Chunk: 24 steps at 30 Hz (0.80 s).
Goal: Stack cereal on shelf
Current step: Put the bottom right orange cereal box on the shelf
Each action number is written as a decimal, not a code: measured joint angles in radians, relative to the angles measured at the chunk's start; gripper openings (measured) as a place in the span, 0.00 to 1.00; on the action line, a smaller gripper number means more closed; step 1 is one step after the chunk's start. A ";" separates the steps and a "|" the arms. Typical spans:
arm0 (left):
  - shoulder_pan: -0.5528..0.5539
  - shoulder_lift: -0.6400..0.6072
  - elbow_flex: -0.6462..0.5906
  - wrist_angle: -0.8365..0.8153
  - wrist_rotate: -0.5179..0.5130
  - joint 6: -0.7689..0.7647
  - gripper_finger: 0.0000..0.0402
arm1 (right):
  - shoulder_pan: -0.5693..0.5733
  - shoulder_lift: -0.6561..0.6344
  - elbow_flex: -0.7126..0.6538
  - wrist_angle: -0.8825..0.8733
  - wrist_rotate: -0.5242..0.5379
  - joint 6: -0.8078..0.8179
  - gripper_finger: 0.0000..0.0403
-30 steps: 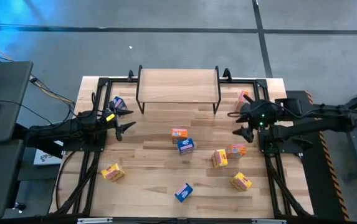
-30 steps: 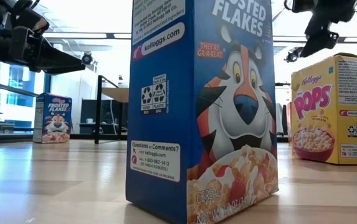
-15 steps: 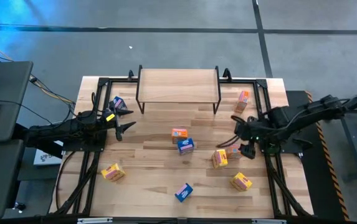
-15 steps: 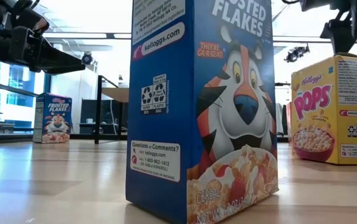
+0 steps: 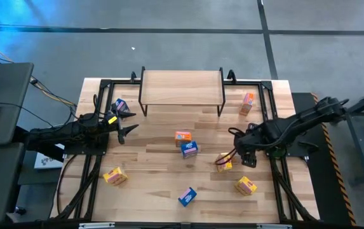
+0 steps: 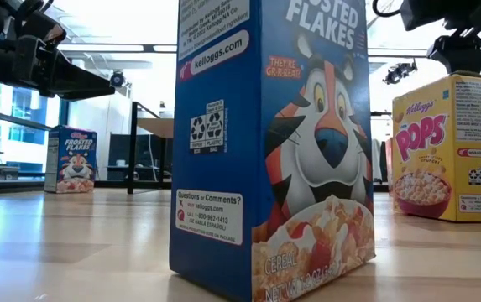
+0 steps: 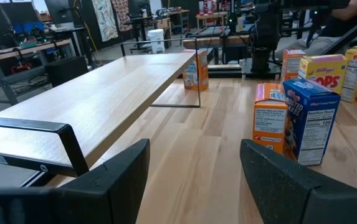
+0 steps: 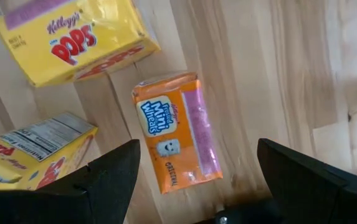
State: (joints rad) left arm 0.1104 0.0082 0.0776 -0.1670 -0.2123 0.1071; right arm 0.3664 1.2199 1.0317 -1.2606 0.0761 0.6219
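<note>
The right gripper (image 5: 240, 151), fingers spread wide and empty, hangs directly over the small orange cardboard Mini-Wheats box (image 8: 177, 132) standing upright on the wooden tabletop (image 5: 156, 165) on the right side, the long axis of its top running between the fingers (yellow Pops boxes (image 8: 78, 38) lie just beside it). A second ago this arm was farther back toward the low wood-topped shelf (image 5: 182, 86). The left gripper (image 5: 126, 122) waits open at left, far from this box
</note>
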 joint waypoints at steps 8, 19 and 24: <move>0.000 0.000 0.000 0.000 0.000 0.000 0.60 | 0.000 0.074 0.000 0.012 -0.006 -0.001 0.78; 0.000 0.000 0.000 0.000 0.000 0.000 0.60 | 0.000 0.171 -0.001 0.012 -0.054 0.003 0.73; 0.000 0.000 0.000 0.000 0.000 0.000 0.60 | -0.001 0.187 -0.001 0.020 -0.067 -0.001 0.63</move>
State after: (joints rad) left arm 0.1104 0.0082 0.0777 -0.1669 -0.2121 0.1072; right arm 0.3658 1.4072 1.0309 -1.2410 0.0093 0.6211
